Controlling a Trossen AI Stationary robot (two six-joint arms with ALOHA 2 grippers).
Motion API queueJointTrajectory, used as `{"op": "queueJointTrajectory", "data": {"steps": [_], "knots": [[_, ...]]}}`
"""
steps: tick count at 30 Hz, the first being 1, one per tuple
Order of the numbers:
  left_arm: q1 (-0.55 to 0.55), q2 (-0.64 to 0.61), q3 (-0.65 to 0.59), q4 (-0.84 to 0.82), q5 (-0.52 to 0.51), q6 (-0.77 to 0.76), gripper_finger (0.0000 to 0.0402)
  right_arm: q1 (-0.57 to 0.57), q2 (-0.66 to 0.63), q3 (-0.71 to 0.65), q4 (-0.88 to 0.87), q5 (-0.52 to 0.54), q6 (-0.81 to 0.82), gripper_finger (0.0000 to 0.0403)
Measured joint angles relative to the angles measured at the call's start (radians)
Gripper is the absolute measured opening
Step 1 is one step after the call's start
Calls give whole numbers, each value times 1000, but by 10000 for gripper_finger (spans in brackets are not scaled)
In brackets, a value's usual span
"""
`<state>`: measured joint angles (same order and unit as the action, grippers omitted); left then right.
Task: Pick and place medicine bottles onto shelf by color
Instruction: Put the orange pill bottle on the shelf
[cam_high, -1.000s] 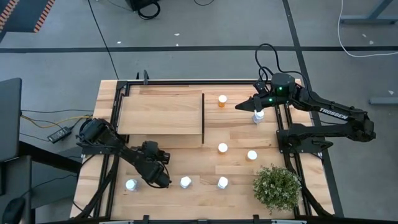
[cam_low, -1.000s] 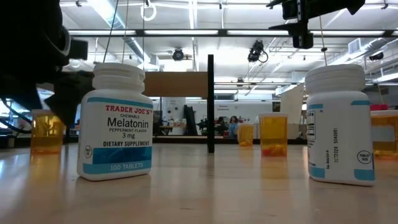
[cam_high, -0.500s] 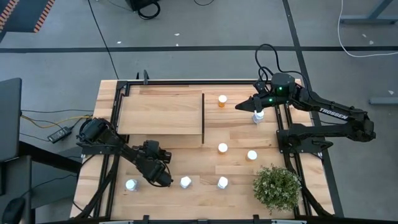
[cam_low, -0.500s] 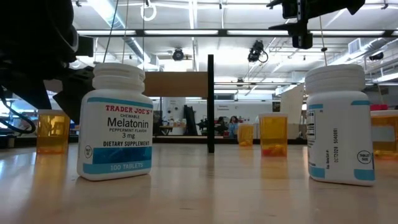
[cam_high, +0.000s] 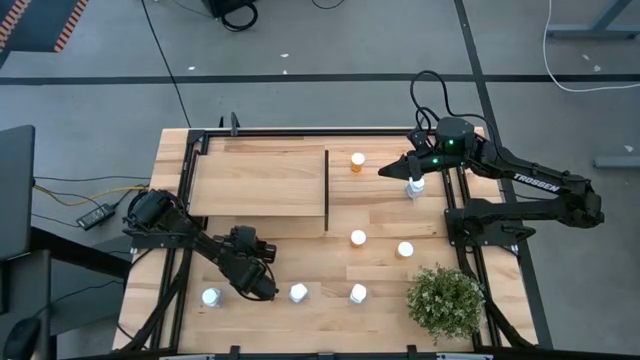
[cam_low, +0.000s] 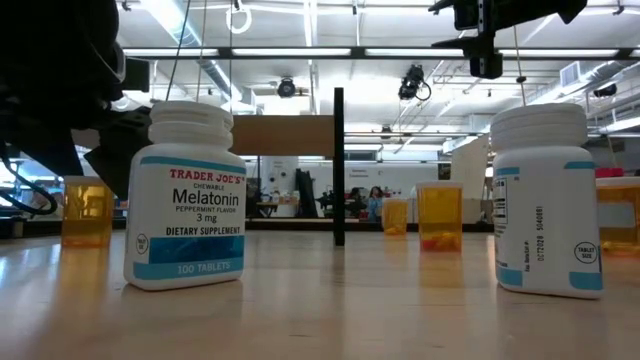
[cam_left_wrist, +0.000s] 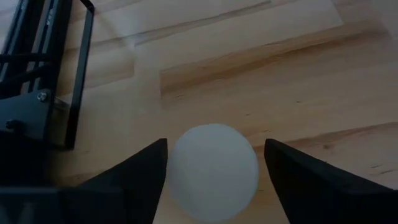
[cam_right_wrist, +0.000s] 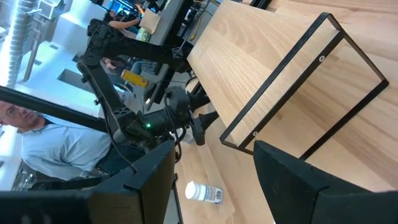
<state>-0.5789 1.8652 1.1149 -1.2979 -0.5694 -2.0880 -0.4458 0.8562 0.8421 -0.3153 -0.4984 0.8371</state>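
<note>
**Figure: Left gripper straddling a bottle cap; right gripper raised beside the shelf**

The left gripper (cam_left_wrist: 214, 148) is low over the near left part of the tabletop (cam_high: 300, 235). Its 2 fingers stand apart, 1 on each side of the round white cap of a capped bottle (cam_left_wrist: 214, 171). They lie very close to the cap, and contact cannot be confirmed. In the high view the arm covers this bottle.

In the low view an orange bottle (cam_low: 85, 212) stands on the table at the left, beside the dark bulk of the left arm.

The right gripper (cam_high: 388, 171) is held above the table at the far right and points toward the shelf (cam_high: 260, 180). Its fingers are apart with nothing between them. A far-right bottle (cam_high: 415, 186) stands just beneath its wrist.

The shelf is a light-wood panel at the far left of the table, with a black divider (cam_high: 327, 190) along its right edge. 7 white caps show in the high view, all on the tabletop.

- 1 orange-bodied bottle (cam_high: 357, 160) stands just right of the divider.
- 2 mid-table bottles (cam_high: 358, 238) stand near the plant (cam_high: 445, 300).
- 3 front-row bottles (cam_high: 298, 292) stand along the near edge. This row includes a white Melatonin bottle (cam_low: 185, 195).

A person (cam_right_wrist: 50, 149) shows beyond the table in the right wrist view.
</note>
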Motion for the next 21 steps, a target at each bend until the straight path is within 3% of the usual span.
{"op": "queueJointTrajectory", "data": {"steps": [8, 16, 21], "knots": [[0, 0, 0, 17, -3, 3, 209, 0, 0, 0, 0, 0, 0, 225], [-3, -17, 43, -26, 27, 17, 236, 0, 0, 0, 0, 1, -15, 225], [-3, -17, 131, -88, 25, 61, 226, 0, 0, 0, 0, 19, -27, 225]]}}
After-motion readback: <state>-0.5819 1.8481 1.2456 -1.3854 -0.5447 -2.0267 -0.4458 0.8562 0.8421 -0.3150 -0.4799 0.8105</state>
